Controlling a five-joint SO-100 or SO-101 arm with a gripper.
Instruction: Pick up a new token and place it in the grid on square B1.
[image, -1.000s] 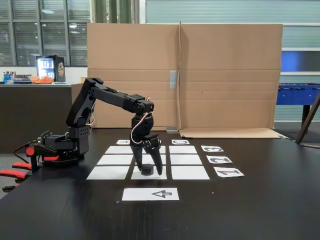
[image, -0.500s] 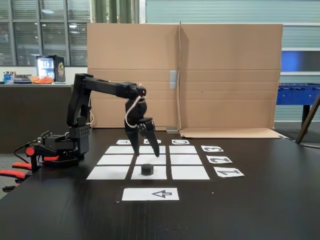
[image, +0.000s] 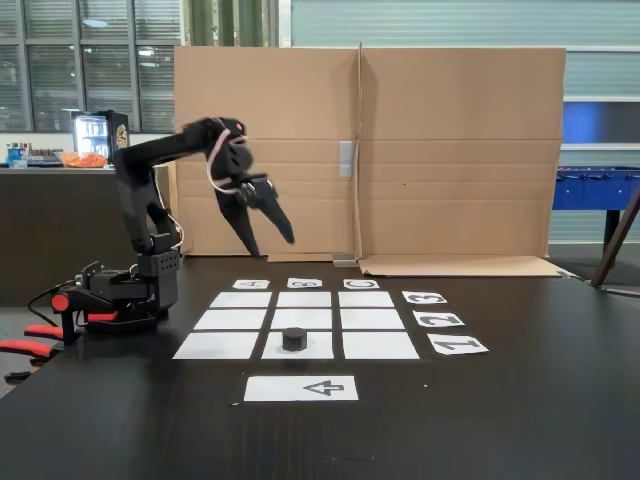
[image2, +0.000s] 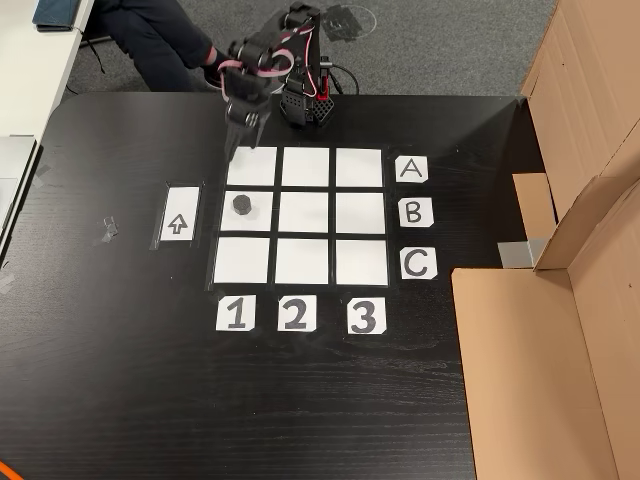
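The black token (image: 293, 338) (image2: 242, 204) sits upright on square B1 (image: 318, 348) (image2: 258, 224), the front middle rectangle of the grid (image: 371, 319) (image2: 308, 212) in the fixed view. My gripper (image: 270, 243) (image2: 243, 135) hangs open and empty, high above the grid's back left part. It is well clear of the token and its fingers point down and forward. In the other view the gripper looks blurred over the table edge near square A1.
The arm's base (image: 120, 295) (image2: 305, 100) stands beside the grid's A side. A white arrow sheet (image: 301, 387) (image2: 180, 214) lies just past B1. Cardboard walls (image: 400, 150) (image2: 560, 300) bound the far side. A person's legs (image2: 150, 35) are near the base.
One second ago the gripper's fingers stood around the token on B1. Since then it has lifted away open, swinging up and back toward the base. The token stayed put.
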